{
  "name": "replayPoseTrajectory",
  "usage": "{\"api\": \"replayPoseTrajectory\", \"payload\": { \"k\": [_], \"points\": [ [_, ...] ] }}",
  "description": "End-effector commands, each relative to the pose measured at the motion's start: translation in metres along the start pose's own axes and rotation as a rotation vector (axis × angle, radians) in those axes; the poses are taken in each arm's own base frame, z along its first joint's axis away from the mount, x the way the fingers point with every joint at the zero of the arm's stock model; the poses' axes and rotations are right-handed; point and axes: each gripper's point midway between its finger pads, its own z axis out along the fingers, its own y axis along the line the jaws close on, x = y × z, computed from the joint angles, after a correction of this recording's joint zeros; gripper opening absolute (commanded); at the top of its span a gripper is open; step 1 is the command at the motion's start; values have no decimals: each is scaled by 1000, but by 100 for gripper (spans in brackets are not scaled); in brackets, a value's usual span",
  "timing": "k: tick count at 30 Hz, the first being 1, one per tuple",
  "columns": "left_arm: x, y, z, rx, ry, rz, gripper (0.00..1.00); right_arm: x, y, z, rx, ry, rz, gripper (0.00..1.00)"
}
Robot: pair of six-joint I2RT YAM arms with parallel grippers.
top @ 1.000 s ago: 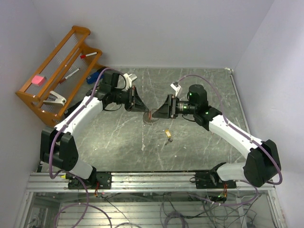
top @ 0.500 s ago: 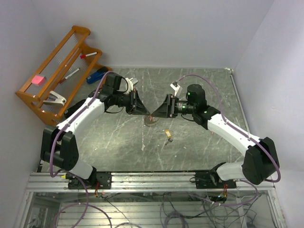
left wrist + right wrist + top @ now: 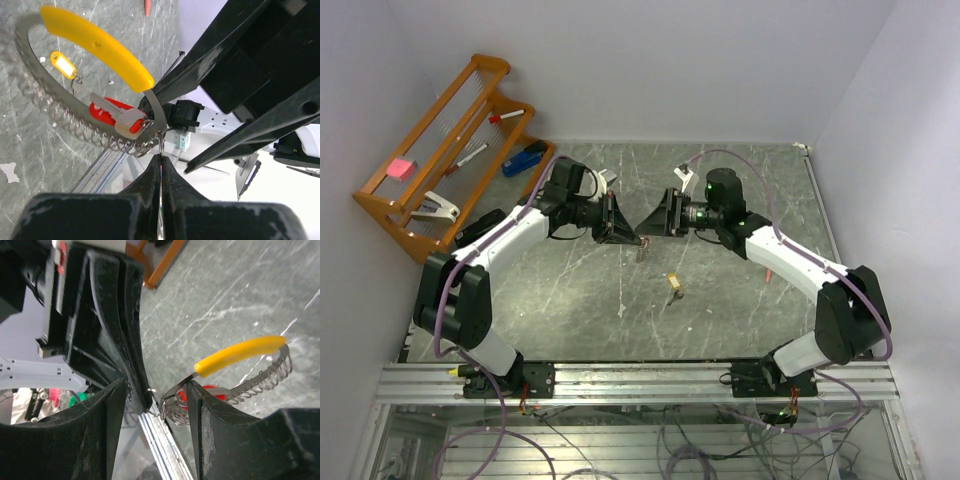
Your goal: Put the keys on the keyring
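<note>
No legible text, nos., brand marks or signs in any view. Yellow tag (image 3: 62,64): pale label window, no writing made out. Red-head key (image 3: 116,116): no readable stamp on blade. Pink block (image 3: 398,168) on wooden rack (image 3: 488,67): too small to read.

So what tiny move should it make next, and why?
Probably the right gripper should close on the ring by the left fingertips. The red key already hangs on the ring, which the left gripper pinches at its end; the right one is open, and the yellow key lies on the table.
</note>
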Motion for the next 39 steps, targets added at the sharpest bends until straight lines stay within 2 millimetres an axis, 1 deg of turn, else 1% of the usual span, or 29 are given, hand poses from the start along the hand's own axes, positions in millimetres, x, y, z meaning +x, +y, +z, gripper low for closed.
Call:
{"api": "replayPoseTrajectory", "payload": {
  "k": [1,4,8,10,13,17,20,24,27,31,34,36,39],
  "points": [
    [19,-21,-5,38,113,-325,7,-40,6,-8,-23,-77,-94,51],
    [19,-17,-7,34,112,-331,7,-42,10,-15,-41,-66,-97,51],
    [10,-25,-11,64,98,-307,7,-31,15,-33,-44,-50,-123,51],
    [6,-30,-12,83,97,-298,7,-22,21,-45,-76,-52,-154,49],
    [0,-38,-14,106,93,-279,7,-3,21,-59,-90,-40,-204,39],
    [-1,-43,-16,121,93,-263,7,14,29,-69,-128,-9,-247,39],
    [-1,-44,-16,125,92,-263,7,24,32,-70,-148,17,-251,40],
    [-1,-46,-15,129,97,-254,7,36,33,-61,-155,57,-260,40],
    [-3,-45,-13,123,94,-257,7,37,31,-53,-132,42,-274,40],
    [-6,-36,-11,85,74,-279,7,35,38,-55,-122,-4,-278,38],
    [-9,-34,-9,78,70,-282,7,38,29,-55,-85,-2,-268,39],
    [-12,-36,-9,82,67,-276,7,37,21,-54,-48,-15,-266,40],
    [-14,-43,-11,91,64,-254,7,33,11,-52,-8,-50,-277,47]
  ]
}}
